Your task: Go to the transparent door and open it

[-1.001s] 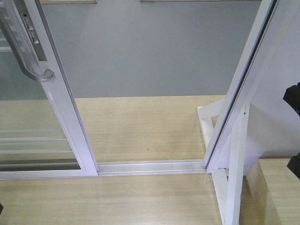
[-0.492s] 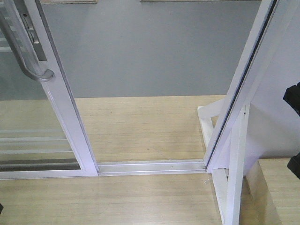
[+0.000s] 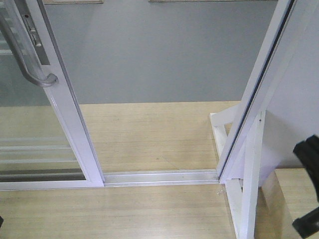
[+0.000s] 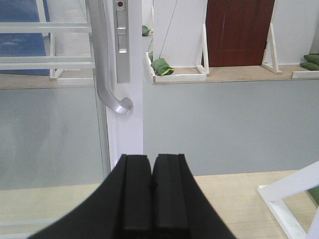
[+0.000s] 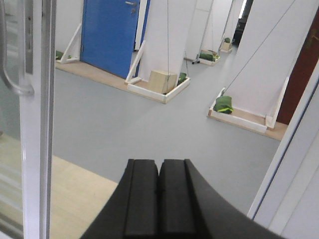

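From my front camera I see the transparent door (image 3: 35, 124), a tall clear-glass sliding panel in a white frame with thin white horizontal bars, standing to the left of the doorway opening, its bottom edge seated in the silver metal floor track (image 3: 159, 177). Its curved grey metal pull handle (image 3: 30, 59) sits on the door's right edge, the hooked lower end pointing toward the gap. To the right of the door the doorway is open across pale wood flooring (image 3: 144, 134) and, beyond that, grey floor (image 3: 159, 55). On the far side of the opening from the door stands a white slanted frame post (image 3: 259, 89) with a white brace at its foot.

My left gripper (image 4: 151, 191) has its black pads pressed together with nothing between them; it sits below the door's handle (image 4: 107, 64) and well short of touching it. My right gripper (image 5: 159, 196) is likewise clenched on nothing, to the right of the door's white edge (image 5: 35, 124), apart from it.
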Robot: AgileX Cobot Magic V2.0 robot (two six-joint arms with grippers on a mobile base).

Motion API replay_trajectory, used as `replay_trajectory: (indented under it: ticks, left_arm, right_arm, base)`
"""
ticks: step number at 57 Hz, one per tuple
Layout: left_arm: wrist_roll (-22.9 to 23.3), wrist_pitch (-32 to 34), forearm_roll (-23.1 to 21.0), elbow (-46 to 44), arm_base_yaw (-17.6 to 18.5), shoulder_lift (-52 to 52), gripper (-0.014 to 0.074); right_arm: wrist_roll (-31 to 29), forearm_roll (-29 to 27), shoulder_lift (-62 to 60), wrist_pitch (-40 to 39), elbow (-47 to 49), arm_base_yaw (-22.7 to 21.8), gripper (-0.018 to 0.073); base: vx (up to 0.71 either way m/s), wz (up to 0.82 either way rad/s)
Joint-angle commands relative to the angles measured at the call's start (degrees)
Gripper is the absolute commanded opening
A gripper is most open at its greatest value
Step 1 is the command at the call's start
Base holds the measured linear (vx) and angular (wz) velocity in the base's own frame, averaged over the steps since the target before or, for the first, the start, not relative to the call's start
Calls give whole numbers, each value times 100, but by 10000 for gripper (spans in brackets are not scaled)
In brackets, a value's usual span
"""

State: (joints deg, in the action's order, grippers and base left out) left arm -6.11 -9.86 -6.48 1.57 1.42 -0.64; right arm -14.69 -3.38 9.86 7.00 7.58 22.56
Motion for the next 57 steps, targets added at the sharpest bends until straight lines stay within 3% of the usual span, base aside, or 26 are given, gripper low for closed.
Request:
replay_trajectory:
  ticks: [1,6,9,28,57]
  left_arm:
    - [19,465,-26,-129,14,-80,-6]
    - [19,465,-26,-129,14,-80,-6]
    - [19,457,-26,-129,14,-80,-6]
    - [19,444,-26,-129,14,-73,-6]
    - [19,444,-26,-129,14,-73,-6]
  right_arm:
    - [-21,81,-419,-558,-457,-39,-6]
    - [-21,81,-868,-494,-969,-69,-6]
    - [-21,82,-1129,35,-925,-176,-6]
    - [-21,57,-1126,-38,-939,-1163,-6]
    - [-21,57,-1126,-38,-939,-1220,-6]
  base:
    - [0,0]
    - [0,0]
    - [0,0]
    - [0,0]
    - [0,0]
